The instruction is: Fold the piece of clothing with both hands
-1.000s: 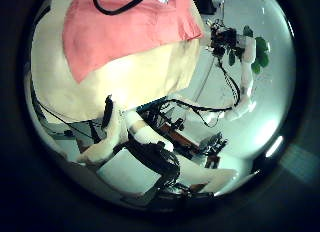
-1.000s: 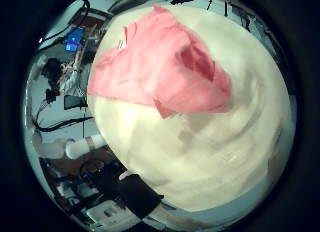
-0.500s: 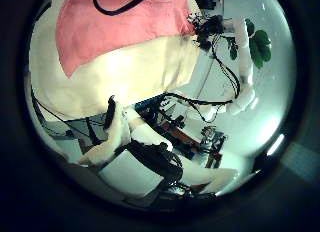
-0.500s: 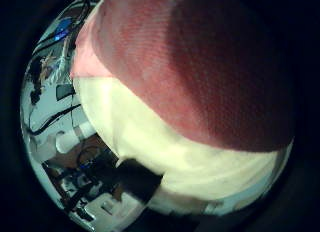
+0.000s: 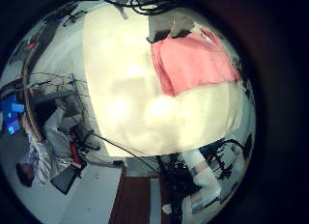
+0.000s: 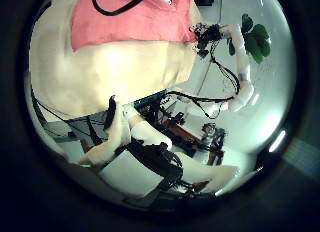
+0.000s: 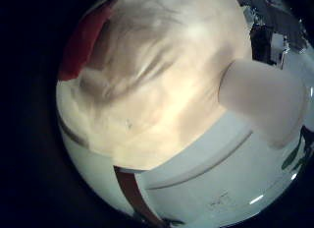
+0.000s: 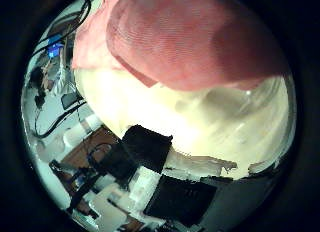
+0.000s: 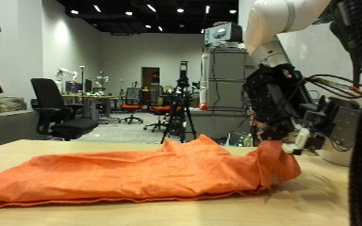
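Lying spread along the pale wooden surface (image 9: pixel 332 209), the orange-pink garment (image 9: pixel 131 174) stretches from the left edge of the outside view to a bunched, raised end at the right. At that right end a hand (image 9: pixel 282 108) of black and white parts hangs down from a white arm, its fingers (image 9: pixel 274 132) curled down onto the lifted fold of cloth and pinching it; which hand it is cannot be told from this view. The right thumb side palm view is largely filled by the garment (image 8: pixel 185 37), so the cloth is close to that palm. The left thumb side palm view shows the garment (image 6: pixel 125 17) lying flat on the surface (image 6: pixel 110 77), well apart from that palm; the left hand's fingers cannot be told.
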### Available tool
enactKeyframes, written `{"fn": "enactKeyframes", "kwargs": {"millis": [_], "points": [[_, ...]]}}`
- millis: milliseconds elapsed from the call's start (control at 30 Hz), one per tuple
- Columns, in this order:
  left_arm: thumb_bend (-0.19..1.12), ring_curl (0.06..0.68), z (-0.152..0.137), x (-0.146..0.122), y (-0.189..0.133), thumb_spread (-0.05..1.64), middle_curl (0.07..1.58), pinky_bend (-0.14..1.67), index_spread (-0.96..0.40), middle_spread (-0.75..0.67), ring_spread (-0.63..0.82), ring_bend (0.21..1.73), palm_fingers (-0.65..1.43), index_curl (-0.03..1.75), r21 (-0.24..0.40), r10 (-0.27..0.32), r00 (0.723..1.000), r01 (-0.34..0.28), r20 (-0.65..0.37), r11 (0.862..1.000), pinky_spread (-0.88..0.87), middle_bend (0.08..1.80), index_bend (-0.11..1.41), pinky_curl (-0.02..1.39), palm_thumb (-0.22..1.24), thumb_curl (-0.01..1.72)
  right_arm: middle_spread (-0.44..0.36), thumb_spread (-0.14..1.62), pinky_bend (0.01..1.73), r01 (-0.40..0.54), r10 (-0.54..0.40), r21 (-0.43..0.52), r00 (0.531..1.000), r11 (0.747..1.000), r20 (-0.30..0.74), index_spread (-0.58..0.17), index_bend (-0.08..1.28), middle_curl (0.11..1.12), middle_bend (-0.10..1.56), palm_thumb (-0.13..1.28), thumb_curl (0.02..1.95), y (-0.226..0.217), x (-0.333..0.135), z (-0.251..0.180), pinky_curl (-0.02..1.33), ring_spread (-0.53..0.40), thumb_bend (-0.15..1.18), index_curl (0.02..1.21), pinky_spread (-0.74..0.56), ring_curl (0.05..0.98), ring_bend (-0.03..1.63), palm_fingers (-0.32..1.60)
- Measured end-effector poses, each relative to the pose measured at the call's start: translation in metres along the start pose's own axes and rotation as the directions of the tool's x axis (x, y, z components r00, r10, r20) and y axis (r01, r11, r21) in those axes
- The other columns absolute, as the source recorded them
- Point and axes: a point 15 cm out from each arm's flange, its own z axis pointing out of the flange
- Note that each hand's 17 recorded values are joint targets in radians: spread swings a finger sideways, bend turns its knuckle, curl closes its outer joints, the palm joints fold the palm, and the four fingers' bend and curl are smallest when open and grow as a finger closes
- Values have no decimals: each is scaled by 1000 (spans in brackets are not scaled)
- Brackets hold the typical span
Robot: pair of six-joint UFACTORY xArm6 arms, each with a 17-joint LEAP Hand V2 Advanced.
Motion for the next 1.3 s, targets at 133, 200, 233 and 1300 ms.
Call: {"fn": "enactKeyframes", "kwargs": {"millis": [133, 200, 233, 1300], "points": [[-23, 210, 1, 10, 0, 1068, 176, 344, 130, 493, 626, 416, -80, 260, -8, 19, 1000, -19, 8, 1000, 592, 161, 149, 308, 569, 421, -80, 1116, 326, -12, 13, 21, 999, 1000, -37, -318, 244, 409, 453, 79, 243, 37, 1, -1, 230, -187, -23, 447, -184, 276, 640, 786], [-23, 211, 1, 14, 2, 1068, 176, 344, 130, 493, 626, 414, -80, 259, -8, 24, 1000, -24, 9, 1000, 592, 161, 150, 309, 569, 420, -77, 1117, 294, -27, 29, 56, 998, 998, -47, -322, 294, 416, 460, 76, 244, 51, 5, -9, 212, -190, -22, 467, -159, 269, 619, 770], [-22, 212, 0, 17, 2, 1068, 175, 344, 130, 492, 626, 415, -79, 258, -7, 31, 999, -31, 13, 999, 592, 161, 149, 309, 571, 419, -77, 1117, 256, -39, 42, 74, 998, 996, -47, -323, 330, 425, 483, 76, 244, 59, 8, -14, 204, -180, -21, 482, -116, 263, 583, 728], [-22, 223, 9, 45, 1, 1078, 183, 379, 130, 505, 614, 437, -69, 252, -51, 95, 995, -93, 34, 994, 575, 166, 150, 317, 562, 403, 29, 1038, 466, -360, 214, 388, 904, 848, 370, -184, 170, 399, 351, 152, 273, 10, 0, 7, 233, -24, -15, 326, 43, 247, 591, 469]]}}
